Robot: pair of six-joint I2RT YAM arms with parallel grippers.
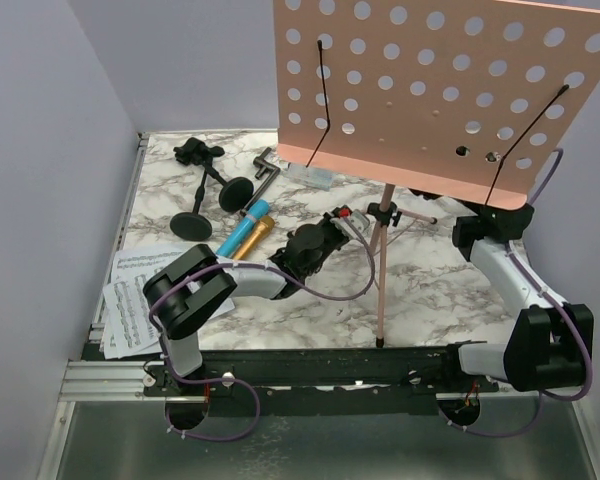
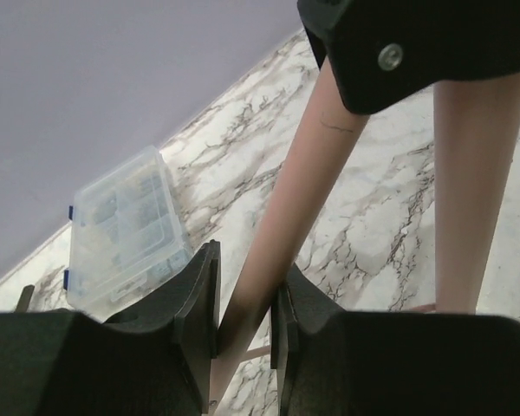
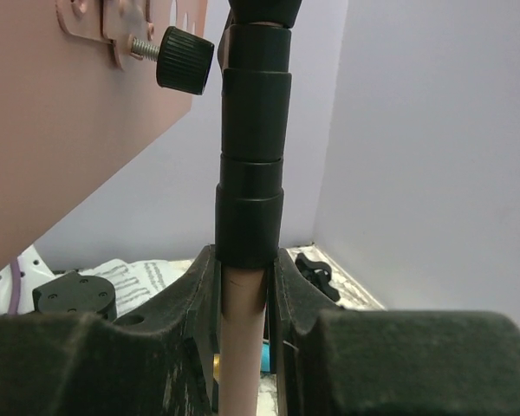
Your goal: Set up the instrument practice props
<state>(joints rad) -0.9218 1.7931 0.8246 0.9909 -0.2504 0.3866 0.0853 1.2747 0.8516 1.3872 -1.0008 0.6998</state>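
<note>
The pink perforated music rack [image 1: 430, 90] fills the top of the top view, tilted over the table. Its rose-gold tripod legs [image 1: 380, 280] spread below it. My left gripper [image 1: 325, 240] is slightly open around one rose-gold leg [image 2: 303, 191], seen between its jaws [image 2: 243, 295]. My right gripper [image 1: 477, 228] is partly hidden under the rack's lower edge. It is shut on the stand's pole [image 3: 241, 347] just below a black collar [image 3: 251, 173]. The blue microphone [image 1: 234, 238] and gold microphone [image 1: 253, 236] lie side by side. Two black round-based poles [image 1: 212, 195] lie at the back left. White music pages [image 1: 130, 290] lie at the front left.
A small clear plastic box [image 2: 121, 230] lies near the back wall, behind the stand [image 1: 310, 175]. Purple-grey walls close in the left, back and right. A black knob [image 3: 184, 59] sticks out behind the rack. A black clip [image 3: 316, 269] lies by the wall.
</note>
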